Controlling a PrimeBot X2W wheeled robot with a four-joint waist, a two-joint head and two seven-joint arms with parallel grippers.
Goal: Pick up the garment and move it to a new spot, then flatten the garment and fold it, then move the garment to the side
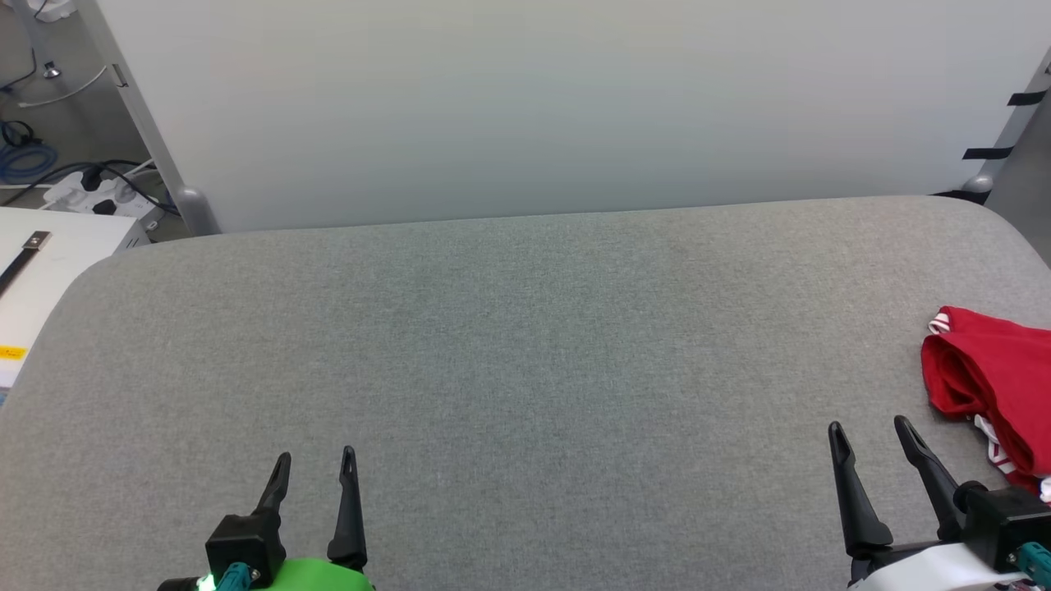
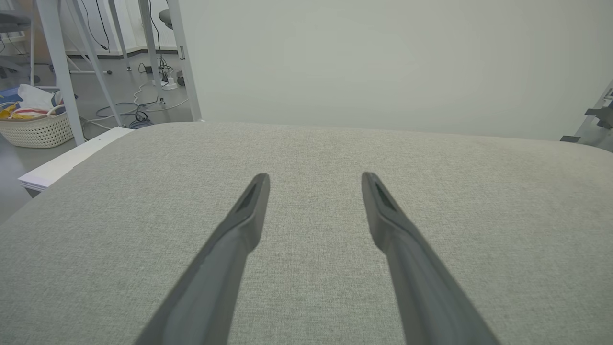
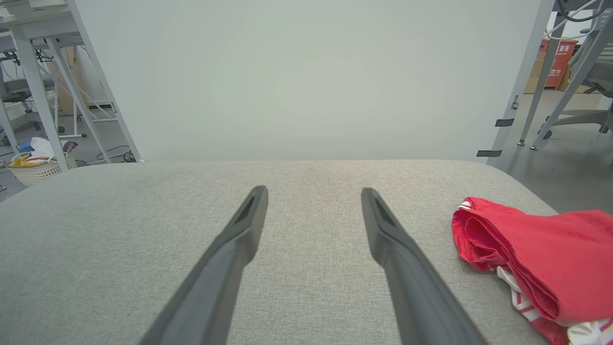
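Across your head view, a grey fabric-covered surface (image 1: 525, 369) is stretching from side to side with rounded far corners, and a plain pale panel (image 1: 534, 107) is standing upright along its far edge. Beyond the far left corner, a white power strip (image 1: 90, 193) with dark cables is lying on the floor, and a white side table (image 1: 33, 271) is sitting beside the surface. Your left wrist view is showing a pale woven basket (image 2: 33, 129) holding cloth on the floor among metal frame legs. The garment (image 1: 993, 377), red with striped white trim, is lying folded near the surface's right edge, partly running out of the head view. Uncovered grey fabric is running from the garment all the way to the left edge, giving you open room. Your left gripper (image 1: 316, 453) is sitting at the lower left, fingers pointing toward the panel, spread apart and gripping nothing. Your right gripper (image 1: 869, 422) is sitting at the lower right, near the garment but apart from it, its fingers likewise spread and empty.
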